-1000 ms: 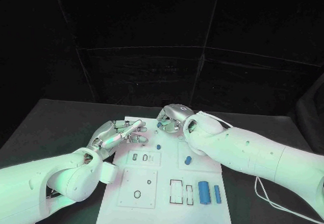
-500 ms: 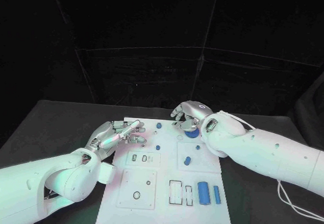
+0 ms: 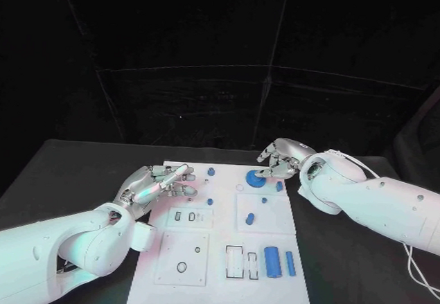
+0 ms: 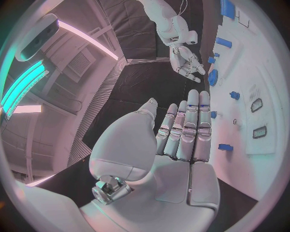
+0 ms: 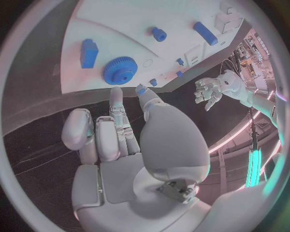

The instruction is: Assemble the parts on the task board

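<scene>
The white task board (image 3: pixel 222 291) lies in the middle of the table. A blue gear (image 3: pixel 252 175) sits flat near its far edge, with a small blue block (image 3: pixel 279 186) beside it. My right hand (image 3: pixel 283 156) hovers just beyond and to the right of the gear, fingers apart and holding nothing. In the right wrist view the gear (image 5: pixel 120 70) and block (image 5: pixel 89 53) lie past the fingertips. My left hand (image 3: pixel 163 180) hangs over the board's far left edge, fingers straight, palm bare (image 4: pixel 181 145). The left wrist view shows the right hand (image 4: pixel 187 60) by the gear (image 4: pixel 212 77).
More blue parts lie on the board: a peg (image 3: pixel 211 171), a smaller peg (image 3: pixel 210 201), an oblong piece (image 3: pixel 255 217), a cylinder (image 3: pixel 270 261) and a bar (image 3: pixel 290 263) near the front. Black table (image 3: pixel 68 177) spreads on both sides.
My right hand has drawn back to the right off the board's far middle, leaving the blue gear uncovered on the board. The left hand has hardly moved.
</scene>
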Controlling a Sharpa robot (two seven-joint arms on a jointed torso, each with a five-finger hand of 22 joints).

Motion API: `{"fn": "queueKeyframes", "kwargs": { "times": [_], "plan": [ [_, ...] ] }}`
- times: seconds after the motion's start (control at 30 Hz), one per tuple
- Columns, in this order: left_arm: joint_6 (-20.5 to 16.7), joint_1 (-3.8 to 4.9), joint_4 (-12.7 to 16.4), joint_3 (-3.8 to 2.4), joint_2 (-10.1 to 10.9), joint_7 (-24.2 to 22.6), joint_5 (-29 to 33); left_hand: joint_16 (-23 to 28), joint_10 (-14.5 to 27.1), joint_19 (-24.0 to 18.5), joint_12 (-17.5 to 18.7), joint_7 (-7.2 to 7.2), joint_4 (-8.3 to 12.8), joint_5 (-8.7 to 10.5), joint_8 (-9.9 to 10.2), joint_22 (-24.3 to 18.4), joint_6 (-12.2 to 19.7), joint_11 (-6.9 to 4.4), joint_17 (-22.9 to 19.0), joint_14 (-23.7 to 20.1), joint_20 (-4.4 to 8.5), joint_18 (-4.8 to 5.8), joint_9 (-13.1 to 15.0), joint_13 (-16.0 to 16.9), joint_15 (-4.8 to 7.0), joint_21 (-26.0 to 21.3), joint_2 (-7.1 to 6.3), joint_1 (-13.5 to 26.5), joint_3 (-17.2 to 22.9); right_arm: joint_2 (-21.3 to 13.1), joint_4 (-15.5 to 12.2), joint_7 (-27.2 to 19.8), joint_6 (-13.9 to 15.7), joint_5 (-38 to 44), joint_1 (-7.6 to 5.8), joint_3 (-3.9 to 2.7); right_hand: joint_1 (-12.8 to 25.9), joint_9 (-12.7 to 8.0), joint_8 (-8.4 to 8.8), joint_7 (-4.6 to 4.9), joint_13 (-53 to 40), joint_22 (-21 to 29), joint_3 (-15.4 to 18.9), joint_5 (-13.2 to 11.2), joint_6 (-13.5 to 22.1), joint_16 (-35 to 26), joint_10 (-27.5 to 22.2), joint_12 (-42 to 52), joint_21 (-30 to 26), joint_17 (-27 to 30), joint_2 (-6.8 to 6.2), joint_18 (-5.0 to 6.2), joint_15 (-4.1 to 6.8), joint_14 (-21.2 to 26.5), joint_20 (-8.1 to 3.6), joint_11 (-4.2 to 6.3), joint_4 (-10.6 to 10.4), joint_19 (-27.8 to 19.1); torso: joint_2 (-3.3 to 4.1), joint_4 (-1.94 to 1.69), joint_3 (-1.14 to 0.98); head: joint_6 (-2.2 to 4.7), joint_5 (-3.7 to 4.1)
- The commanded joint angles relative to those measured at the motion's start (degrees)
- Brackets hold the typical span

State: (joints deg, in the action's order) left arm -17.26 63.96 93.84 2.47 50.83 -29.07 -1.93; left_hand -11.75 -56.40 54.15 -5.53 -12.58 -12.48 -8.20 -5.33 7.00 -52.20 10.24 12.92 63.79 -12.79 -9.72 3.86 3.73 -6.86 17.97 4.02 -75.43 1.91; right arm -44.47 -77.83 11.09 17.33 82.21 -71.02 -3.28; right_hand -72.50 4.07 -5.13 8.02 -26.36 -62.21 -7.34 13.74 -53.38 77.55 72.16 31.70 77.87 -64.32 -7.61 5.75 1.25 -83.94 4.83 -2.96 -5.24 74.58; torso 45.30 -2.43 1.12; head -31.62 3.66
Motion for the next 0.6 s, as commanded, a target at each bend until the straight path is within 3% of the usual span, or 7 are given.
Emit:
{"fn": "queueKeyframes", "kwargs": {
  "times": [0.03, 0.17, 0.23, 0.33, 0.6],
  "plan": [
    [0.9, 0.09, 0.0, -0.05, -0.2, 0.0, 0.1, 0.1, 0.4, -0.2, 0.2, -0.31, 0.3, 0.08, 0.2, -0.1, 0.2, -0.16, 0.1, -0.4, -0.31, -0.63, 0.0, 0.0, -0.12, -0.2, 0.20, -0.1, 0.1, 0.3, 0.5, 3.6, -5.6, -0.7, -0.16, -0.08, -1.4, 0.0, 0.32, 0.23, -3.6, -0.7, 2.1, 0.1, 0.8, 0.6, -1.7, 2.8, 0.4, -0.9, 0.34, -0.42, 0.07, -2.0, 0.10, -0.22, -1.9, 0.6, 0.09, -0.05, 0.12, 0.09, 0.36],
    [1.1, 0.09, 0.0, -0.05, -0.5, 0.0, 0.1, 0.2, 0.4, -0.2, 0.2, -0.29, 0.3, 0.07, 0.2, -0.1, 0.2, -0.16, 0.1, -0.4, -0.32, -0.64, 0.0, 0.0, -0.13, -0.3, 0.20, -0.2, 0.1, 0.8, 1.4, 4.1, -7.7, -0.2, -0.16, -0.09, -3.4, -0.1, 0.37, 0.56, -7.0, -1.5, 4.0, 0.1, 1.5, 1.4, -3.2, 5.2, 0.9, -2.4, 0.47, -0.55, -0.15, -2.2, 0.34, -0.33, -3.8, 0.8, 0.15, -0.28, 0.12, -0.04, 0.40],
    [1.2, 0.09, -0.1, -0.05, -0.6, 0.1, 0.1, 0.2, 0.4, -0.2, 0.2, -0.29, 0.3, 0.07, 0.2, -0.1, 0.2, -0.16, 0.1, -0.4, -0.32, -0.64, 0.0, 0.0, -0.13, -0.3, 0.20, -0.2, 0.1, 1.2, 1.7, 4.0, -8.3, 0.5, -0.16, -0.09, -4.1, -0.1, 0.54, 0.72, -8.2, -2.0, 5.7, 1.8, 2.1, 2.1, -3.8, 6.0, 1.1, -3.8, -0.41, -0.64, -0.34, -2.3, 0.49, -0.57, -5.0, 0.9, 0.12, -0.29, 0.15, -0.09, 0.37],
    [1.4, 0.09, -0.2, -0.05, -0.6, 0.1, 0.1, 0.2, 0.4, -0.2, 0.2, -0.29, 0.3, 0.07, 0.2, -0.1, 0.2, -0.16, 0.1, -0.5, -0.32, -0.64, 0.0, 0.0, -0.13, -0.3, 0.20, -0.2, 0.1, 1.5, 2.0, 3.9, -8.7, 1.2, -0.16, -0.09, -5.7, -0.1, 0.43, 0.89, -9.9, -2.3, 7.5, 2.3, 2.6, 2.8, -4.4, 7.2, 1.3, -5.3, -0.44, -0.66, -0.54, -2.5, 0.66, -0.71, -6.7, 0.9, 0.08, -0.20, 0.17, -0.15, 0.25],
    [1.6, 0.08, -0.6, -0.05, -0.7, 0.2, 0.1, 0.2, 0.5, -0.3, 0.2, -0.27, 0.4, 0.07, 0.2, -0.1, 0.2, -0.15, 0.1, -0.5, -0.33, -0.65, 0.0, -0.1, -0.14, -0.3, 0.20, -0.2, 0.1, 2.0, 2.5, 3.6, -9.0, 2.1, -0.15, -0.08, -7.7, 0.0, -0.09, 0.85, -14.4, -2.6, 8.5, 2.2, 2.4, 3.5, -3.6, 11.2, 1.5, -6.6, 0.10, -0.69, -0.55, -2.6, 0.77, -0.69, -8.3, 0.8, 0.11, -0.17, 0.20, -0.26, 0.28]
  ]
}}
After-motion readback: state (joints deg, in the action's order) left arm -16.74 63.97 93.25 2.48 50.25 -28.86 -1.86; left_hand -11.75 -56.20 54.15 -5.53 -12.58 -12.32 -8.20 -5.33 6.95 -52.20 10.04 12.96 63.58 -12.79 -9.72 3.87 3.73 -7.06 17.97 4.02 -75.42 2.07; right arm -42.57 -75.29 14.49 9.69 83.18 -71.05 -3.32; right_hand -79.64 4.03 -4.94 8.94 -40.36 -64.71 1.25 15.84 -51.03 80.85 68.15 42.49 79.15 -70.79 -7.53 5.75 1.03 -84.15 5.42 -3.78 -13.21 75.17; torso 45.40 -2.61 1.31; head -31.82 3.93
